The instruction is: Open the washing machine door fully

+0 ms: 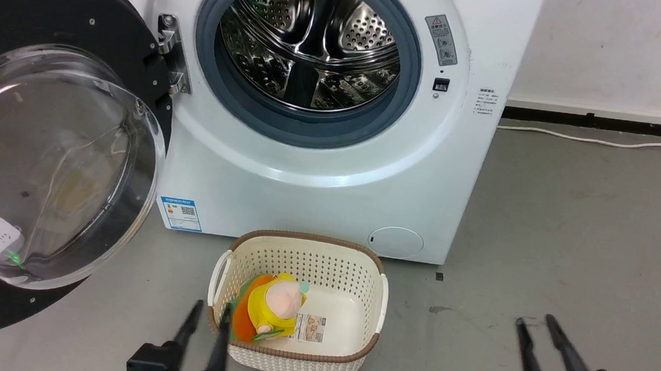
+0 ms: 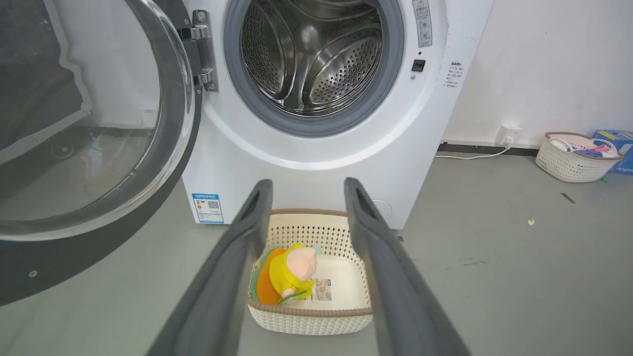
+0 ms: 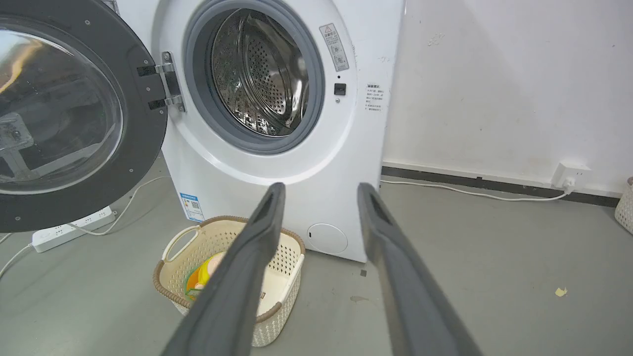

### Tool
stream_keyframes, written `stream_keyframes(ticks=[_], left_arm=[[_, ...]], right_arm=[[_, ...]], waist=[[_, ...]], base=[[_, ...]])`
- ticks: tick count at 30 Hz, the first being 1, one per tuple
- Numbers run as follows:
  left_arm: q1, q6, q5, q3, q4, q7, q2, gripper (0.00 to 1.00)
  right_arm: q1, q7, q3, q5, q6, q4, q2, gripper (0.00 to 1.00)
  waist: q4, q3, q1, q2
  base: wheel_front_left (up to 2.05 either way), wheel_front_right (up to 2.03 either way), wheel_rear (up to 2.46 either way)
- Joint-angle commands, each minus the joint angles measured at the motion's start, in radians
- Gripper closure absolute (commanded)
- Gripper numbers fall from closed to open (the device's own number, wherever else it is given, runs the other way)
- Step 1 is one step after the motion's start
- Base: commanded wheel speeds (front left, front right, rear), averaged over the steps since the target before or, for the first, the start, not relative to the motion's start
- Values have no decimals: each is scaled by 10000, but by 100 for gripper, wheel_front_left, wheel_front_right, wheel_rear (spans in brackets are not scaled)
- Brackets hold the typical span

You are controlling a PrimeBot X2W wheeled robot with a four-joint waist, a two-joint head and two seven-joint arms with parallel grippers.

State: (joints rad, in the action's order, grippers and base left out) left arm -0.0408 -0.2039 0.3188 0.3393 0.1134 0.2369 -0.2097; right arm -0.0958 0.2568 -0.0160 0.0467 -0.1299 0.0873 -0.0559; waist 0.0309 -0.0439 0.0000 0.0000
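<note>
Standing wide at the left of the washing machine (image 1: 319, 173), the washing machine door (image 1: 56, 152) looks fully open; little remains. Both the left pincer (image 1: 213, 306) and right pincer (image 1: 534, 319) hover spread, empty.

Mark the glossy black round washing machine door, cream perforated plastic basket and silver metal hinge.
Black washing machine door (image 1: 55, 158): head view, glass centre.
Cream basket (image 1: 307, 260): head view, back wall.
Metal hinge (image 1: 174, 55): head view, plate middle.

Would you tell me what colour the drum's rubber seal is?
The rubber seal is grey-blue; head view shows it best.
</note>
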Motion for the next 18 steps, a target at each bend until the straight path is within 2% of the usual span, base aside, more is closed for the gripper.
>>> stream_keyframes(ticks=[1,18], left_arm=[[-1,4,-4,-2,6,-3,13,100],[56,292,-453,-481,-153,-337,241,100]], right_arm=[[1,-3,0,-2,0,-1,0,100],[136,-369,23,-68,-1,-124,8,100]], waist=[[-1,1,0,0],[-45,64,0,0]], base=[[0,0,0],[0,0,0]])
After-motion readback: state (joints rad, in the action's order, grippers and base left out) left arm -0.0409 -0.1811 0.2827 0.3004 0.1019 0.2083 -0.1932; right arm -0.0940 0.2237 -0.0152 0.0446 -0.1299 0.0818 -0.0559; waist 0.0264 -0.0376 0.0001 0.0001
